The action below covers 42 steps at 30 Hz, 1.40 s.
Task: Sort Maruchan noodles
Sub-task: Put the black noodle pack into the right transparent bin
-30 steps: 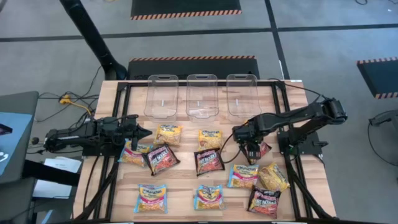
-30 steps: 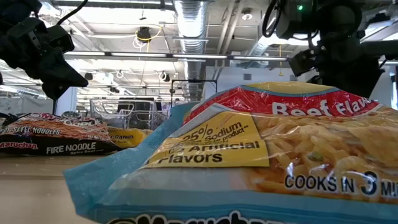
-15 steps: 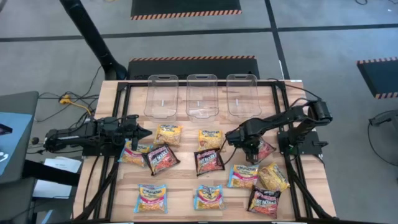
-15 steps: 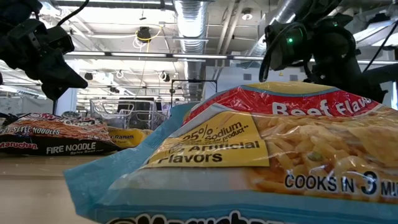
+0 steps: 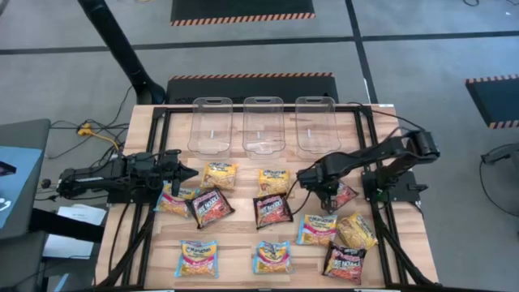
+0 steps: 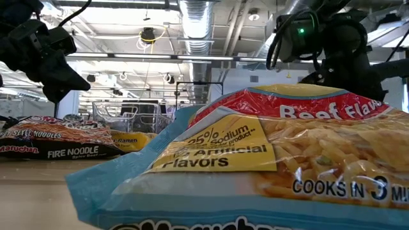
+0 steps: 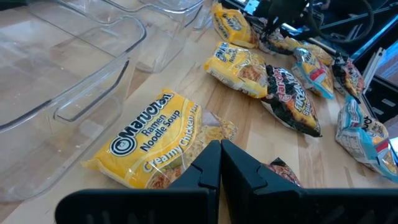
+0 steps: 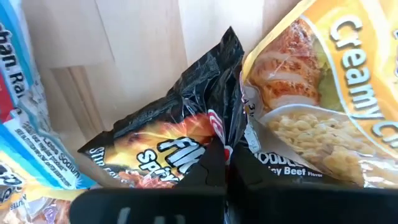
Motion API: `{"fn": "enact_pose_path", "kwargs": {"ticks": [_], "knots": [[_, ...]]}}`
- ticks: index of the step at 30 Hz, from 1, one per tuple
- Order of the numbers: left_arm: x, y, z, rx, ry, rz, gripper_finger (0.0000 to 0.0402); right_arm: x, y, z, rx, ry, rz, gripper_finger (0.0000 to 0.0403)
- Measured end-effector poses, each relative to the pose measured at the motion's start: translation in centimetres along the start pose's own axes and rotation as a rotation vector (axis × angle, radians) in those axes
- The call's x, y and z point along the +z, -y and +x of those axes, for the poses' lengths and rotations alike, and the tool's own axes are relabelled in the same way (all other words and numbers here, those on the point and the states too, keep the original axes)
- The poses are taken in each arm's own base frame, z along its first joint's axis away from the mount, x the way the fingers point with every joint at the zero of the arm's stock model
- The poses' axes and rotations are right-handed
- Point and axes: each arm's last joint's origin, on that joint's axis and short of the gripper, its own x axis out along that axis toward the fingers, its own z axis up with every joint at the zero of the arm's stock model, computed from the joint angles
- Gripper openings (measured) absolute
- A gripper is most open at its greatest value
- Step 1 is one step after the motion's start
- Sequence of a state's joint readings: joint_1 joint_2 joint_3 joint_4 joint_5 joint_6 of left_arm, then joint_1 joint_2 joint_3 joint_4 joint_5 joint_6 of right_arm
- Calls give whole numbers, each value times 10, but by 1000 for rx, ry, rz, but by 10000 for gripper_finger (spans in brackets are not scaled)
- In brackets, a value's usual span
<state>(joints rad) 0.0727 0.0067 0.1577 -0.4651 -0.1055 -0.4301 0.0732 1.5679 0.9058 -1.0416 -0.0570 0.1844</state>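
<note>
The three clear bins (image 5: 263, 123) are empty, so the sorting has hardly begun. All the Maruchan noodles (image 5: 274, 210) lie on the bench (image 5: 243, 235) in front of the bins. The right gripper (image 5: 328, 193) has its jaws closed on the black-red packet (image 8: 168, 144) below the right bin. The left gripper (image 5: 183, 173), jaws closed and empty, waits left of the packets.

Robotics lab: exposed ceiling ducts (image 6: 198, 19), hazard-striped floor mats (image 5: 242, 11), framed wooden table (image 5: 235, 235).

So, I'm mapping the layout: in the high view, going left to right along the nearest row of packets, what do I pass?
Light blue packet → second light blue packet → black-red packet, all lying flat on the table.
</note>
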Motion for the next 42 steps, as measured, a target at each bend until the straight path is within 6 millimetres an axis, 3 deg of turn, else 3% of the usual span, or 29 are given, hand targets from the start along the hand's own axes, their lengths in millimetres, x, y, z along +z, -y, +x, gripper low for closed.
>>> {"fn": "enact_pose_path", "kwargs": {"ticks": [10,26,34,42], "knots": [[0,0,0,0,0,-1,0,5,-15,-27,-22,60,-27,4],[0,0,0,-5,2,-27,0,20,-35,-107,-228,312,-27,4],[0,0,0,-5,1,-27,0,29,-16,-145,-461,453,-17,3],[0,0,0,-5,1,-23,0,35,32,-161,-765,456,99,3]]}}
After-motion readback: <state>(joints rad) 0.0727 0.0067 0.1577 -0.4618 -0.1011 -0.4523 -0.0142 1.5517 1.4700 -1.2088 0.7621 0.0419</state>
